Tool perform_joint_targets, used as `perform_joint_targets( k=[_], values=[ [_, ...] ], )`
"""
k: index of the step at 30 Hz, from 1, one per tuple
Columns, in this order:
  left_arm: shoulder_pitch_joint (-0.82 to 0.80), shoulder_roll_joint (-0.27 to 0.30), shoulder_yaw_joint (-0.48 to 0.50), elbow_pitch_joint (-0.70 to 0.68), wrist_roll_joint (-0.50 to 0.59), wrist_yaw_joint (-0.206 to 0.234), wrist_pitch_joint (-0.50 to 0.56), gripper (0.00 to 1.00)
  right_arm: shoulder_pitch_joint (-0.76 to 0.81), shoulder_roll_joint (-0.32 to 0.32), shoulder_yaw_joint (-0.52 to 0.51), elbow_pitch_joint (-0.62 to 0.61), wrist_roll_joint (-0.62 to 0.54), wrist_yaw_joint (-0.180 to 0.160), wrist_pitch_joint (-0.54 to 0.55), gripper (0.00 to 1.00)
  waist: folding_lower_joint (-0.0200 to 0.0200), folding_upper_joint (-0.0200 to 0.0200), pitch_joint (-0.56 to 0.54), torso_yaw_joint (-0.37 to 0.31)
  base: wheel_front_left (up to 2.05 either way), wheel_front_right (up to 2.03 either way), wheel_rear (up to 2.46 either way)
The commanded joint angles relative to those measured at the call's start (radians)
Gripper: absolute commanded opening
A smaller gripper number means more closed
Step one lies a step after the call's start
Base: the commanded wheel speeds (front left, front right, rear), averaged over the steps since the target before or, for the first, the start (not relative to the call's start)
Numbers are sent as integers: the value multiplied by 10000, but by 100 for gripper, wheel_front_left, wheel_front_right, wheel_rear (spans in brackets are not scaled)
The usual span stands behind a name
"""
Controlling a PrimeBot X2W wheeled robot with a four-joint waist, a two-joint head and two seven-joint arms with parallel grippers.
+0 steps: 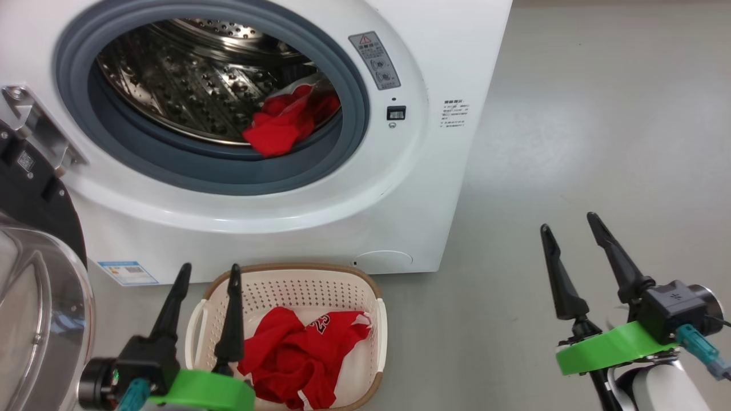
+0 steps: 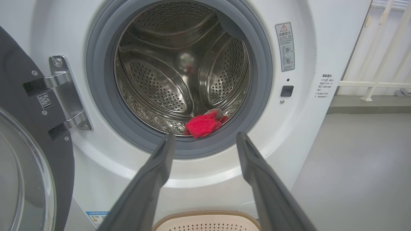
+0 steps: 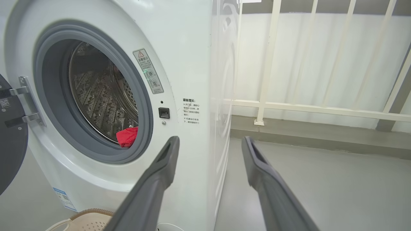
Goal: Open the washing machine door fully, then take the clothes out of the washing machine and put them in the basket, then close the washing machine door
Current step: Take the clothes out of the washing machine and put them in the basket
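A: Washing machine door (image 1: 34, 257) standing wide open, far left of the left hand (image 1: 210, 266). Hand itself spread fully, gripping nothing.

B: Just beside that hand, lower and to its right, the basket (image 1: 342, 291), red jersey (image 1: 297, 354) heaped inside, number 23 showing.

A: Up ahead of the same hand, the washing machine (image 1: 445, 68), with a second red garment (image 1: 282, 123) at the drum's front lip.

B: Then the right hand (image 1: 568, 222), over bare floor (image 1: 599, 142), machine off to its left. Fingers wide apart, empty.
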Motion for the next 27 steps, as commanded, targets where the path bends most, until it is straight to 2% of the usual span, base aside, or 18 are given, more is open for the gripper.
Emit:
perform_joint_targets(
  k=[1, 8, 27],
  values=[
    [143, 122, 496, -531, 163, -72, -118, 100, -7, 3, 50, -361, -1, 48, -63, 100, 0, 0, -53, 4, 0, 0, 0],
    [952, -39, 1087, -1261, 327, -267, -118, 100, 410, 3, -283, -692, 100, 48, -63, 100, 0, 0, -223, -88, 0, 0, 0],
    [2289, -346, 1746, -1294, 479, -526, -118, 100, 1269, 3, -457, -718, 19, 48, -63, 100, 0, 0, -1220, -374, 0, 0, 0]
  ],
)
